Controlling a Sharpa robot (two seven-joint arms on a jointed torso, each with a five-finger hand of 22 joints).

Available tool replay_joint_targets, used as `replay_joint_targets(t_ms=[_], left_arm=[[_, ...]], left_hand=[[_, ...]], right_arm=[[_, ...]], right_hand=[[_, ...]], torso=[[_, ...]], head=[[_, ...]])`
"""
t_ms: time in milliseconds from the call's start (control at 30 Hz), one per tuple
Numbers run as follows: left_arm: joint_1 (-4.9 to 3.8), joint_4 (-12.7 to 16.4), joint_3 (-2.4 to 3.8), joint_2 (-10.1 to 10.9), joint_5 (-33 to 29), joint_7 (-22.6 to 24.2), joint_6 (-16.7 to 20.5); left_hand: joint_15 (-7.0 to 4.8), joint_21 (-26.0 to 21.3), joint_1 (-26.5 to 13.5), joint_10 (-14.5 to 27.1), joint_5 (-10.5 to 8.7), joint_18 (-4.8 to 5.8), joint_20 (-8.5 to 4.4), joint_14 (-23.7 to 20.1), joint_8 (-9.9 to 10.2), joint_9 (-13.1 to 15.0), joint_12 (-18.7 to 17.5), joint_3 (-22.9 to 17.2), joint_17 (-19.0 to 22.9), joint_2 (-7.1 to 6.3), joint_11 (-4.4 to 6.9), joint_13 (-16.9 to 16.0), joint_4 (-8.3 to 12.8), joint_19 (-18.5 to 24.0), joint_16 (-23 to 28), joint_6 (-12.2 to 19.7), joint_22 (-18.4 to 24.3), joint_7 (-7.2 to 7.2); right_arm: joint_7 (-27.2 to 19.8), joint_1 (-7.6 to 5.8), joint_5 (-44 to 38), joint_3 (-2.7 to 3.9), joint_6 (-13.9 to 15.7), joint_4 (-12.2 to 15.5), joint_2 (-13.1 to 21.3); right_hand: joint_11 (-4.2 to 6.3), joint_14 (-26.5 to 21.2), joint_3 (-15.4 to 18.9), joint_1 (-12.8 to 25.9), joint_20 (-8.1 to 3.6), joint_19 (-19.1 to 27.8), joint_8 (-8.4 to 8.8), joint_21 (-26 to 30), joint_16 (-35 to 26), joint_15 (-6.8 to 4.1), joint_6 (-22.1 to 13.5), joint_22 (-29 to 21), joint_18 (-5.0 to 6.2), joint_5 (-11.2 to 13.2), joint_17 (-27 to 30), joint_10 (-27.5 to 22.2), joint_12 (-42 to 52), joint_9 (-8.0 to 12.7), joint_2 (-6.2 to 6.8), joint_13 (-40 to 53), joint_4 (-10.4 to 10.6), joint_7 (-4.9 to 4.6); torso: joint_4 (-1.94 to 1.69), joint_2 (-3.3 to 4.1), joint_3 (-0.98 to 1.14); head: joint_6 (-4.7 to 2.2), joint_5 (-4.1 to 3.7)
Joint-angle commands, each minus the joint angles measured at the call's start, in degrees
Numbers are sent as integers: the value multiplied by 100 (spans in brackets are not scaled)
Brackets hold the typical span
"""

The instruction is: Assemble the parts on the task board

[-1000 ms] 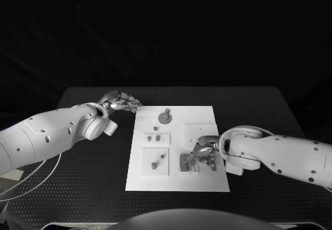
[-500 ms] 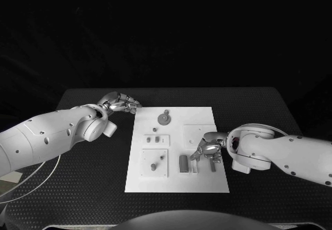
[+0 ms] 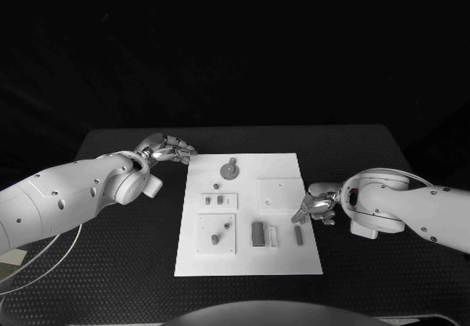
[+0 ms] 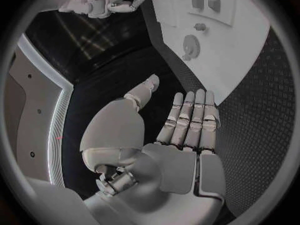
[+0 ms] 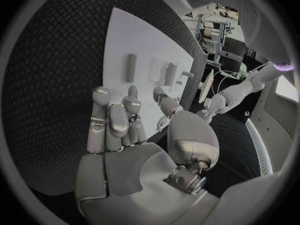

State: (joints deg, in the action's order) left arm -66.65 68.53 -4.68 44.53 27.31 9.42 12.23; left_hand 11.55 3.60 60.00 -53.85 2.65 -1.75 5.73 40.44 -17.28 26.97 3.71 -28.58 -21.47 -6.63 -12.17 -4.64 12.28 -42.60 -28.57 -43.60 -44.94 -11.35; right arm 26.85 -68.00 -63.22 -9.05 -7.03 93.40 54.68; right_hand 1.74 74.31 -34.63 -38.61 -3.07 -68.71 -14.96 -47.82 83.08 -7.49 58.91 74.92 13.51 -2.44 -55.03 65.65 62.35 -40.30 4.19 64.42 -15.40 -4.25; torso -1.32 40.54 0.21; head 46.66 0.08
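The white task board point(image 3: 284, 258) lies in the middle of the table. On it are a grey gear point(image 3: 229, 170), a dark bar point(image 3: 259, 233), a paler bar point(image 3: 297, 235) and a small peg point(image 3: 217, 239). My right hand point(image 3: 316, 206) hovers at the board's right edge, fingers apart, holding nothing. In the right wrist view that hand point(image 5: 125, 125) is empty, with the dark bar point(image 5: 131, 67) beyond its fingertips. My left hand point(image 3: 168, 148) sits off the board's far left corner. It is flat and empty point(image 4: 181, 125), with the gear point(image 4: 190, 46) ahead of it.
The black table point(image 3: 117, 251) surrounds the board with bare surface on all sides. Raised white square plates point(image 3: 219, 232) stand on the board's left half and another point(image 3: 276, 191) on its right. A pale cable point(image 3: 39, 261) loops near the table's left edge.
My right hand has drawn back from over the bars to the board's right edge, uncovering both bars. The left hand has hardly moved.
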Motion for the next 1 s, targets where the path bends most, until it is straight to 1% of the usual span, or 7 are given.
replay_joint_targets(t_ms=[33, 167, 267, 400, 667, 900, 1000], left_arm=[[1, 17, 3, -6, -33, 48, -66], [1, 16, 3, -3, -33, 46, -68], [1, 17, 3, -5, -33, 43, -75], [1, 19, 3, -13, -33, 43, -81], [1, 14, 3, -9, -33, 47, -83], [1, 17, 3, -2, -33, 44, -92], [1, 19, 2, 4, -33, 41, -96]], left_hand=[[1, 39, -71, 14, 23, -98, 10, -22, -22, -4, 37, -1, -9, -9, -3, 10, -45, 39, 19, 2, 10, -90], [1, 39, -73, 13, 23, -98, 10, -22, -23, -4, 37, 1, -10, -11, -3, 11, -47, 39, 20, 2, 10, -89], [1, 39, -75, 13, 23, -98, 10, -22, -23, -4, 38, 2, -11, -10, -2, 11, -49, 39, 20, 1, 10, -88], [1, 40, -78, 12, 23, -98, 10, -22, -24, -4, 38, 3, -12, -9, -2, 11, -52, 39, 20, 0, 11, -88], [1, 40, -82, 10, 23, -99, 10, -21, -25, -4, 39, 4, -14, -6, -2, 12, -58, 38, 21, -1, 12, -87], [0, 40, -84, 8, 23, -100, 10, -21, -26, -4, 40, 4, -17, -5, -1, 12, -61, 38, 22, -2, 13, -86], [0, 40, -84, 8, 23, -100, 9, -21, -26, -4, 40, 5, -18, -5, 0, 12, -62, 39, 22, -2, 13, -86]], right_arm=[[204, 2, -261, -5, -418, 61, 85], [257, 2, -289, -25, -497, 100, 125], [297, 4, -317, -59, -531, 102, 123], [317, 22, -418, -92, -515, 75, 71], [321, 155, -586, -109, -411, -6, -99], [327, 238, -666, -116, -439, -60, -219], [333, 271, -692, -123, -457, -72, -251]], right_hand=[[-1, 14, 27, 8, 27, -1, -21, -3, -8, -22, 91, 83, 149, -35, 2, 35, 4, -9, -56, -12, 8, -35], [3, 22, 37, 23, 31, 0, -24, -2, -5, -25, 103, 84, 149, -35, -13, 41, 3, -13, -65, -17, 20, -31], [6, 26, 52, 51, 36, 0, -25, -2, -3, -27, 115, 85, 149, -35, -17, 50, 3, -16, -66, -22, 40, -28], [12, 27, 92, 185, 46, 7, -15, 6, -4, -33, 126, 85, 149, -35, -20, 59, -3, -18, -19, -35, 152, -22], [21, 27, 59, 260, 38, 11, -3, 9, -3, -42, 144, 90, 149, -36, -23, 69, -3, -23, 88, -46, 283, -13], [23, 29, 44, 263, 36, 10, -1, 8, -2, -44, 149, 91, 149, -36, -28, 71, -1, -26, 112, -48, 310, -11], [23, 32, 40, 262, 35, 10, 0, 8, -1, -44, 150, 92, 149, -36, -32, 72, 0, -26, 114, -48, 314, -11]], torso=[[-3, 2, 5], [-5, 4, 1], [2, 2, 0], [-6, 4, -1], [-16, 2, -2], [-9, 5, -4], [-9, 5, -1]], head=[[11, -3], [22, -10], [22, -9], [24, -19], [26, -21], [41, -16], [49, -8]])
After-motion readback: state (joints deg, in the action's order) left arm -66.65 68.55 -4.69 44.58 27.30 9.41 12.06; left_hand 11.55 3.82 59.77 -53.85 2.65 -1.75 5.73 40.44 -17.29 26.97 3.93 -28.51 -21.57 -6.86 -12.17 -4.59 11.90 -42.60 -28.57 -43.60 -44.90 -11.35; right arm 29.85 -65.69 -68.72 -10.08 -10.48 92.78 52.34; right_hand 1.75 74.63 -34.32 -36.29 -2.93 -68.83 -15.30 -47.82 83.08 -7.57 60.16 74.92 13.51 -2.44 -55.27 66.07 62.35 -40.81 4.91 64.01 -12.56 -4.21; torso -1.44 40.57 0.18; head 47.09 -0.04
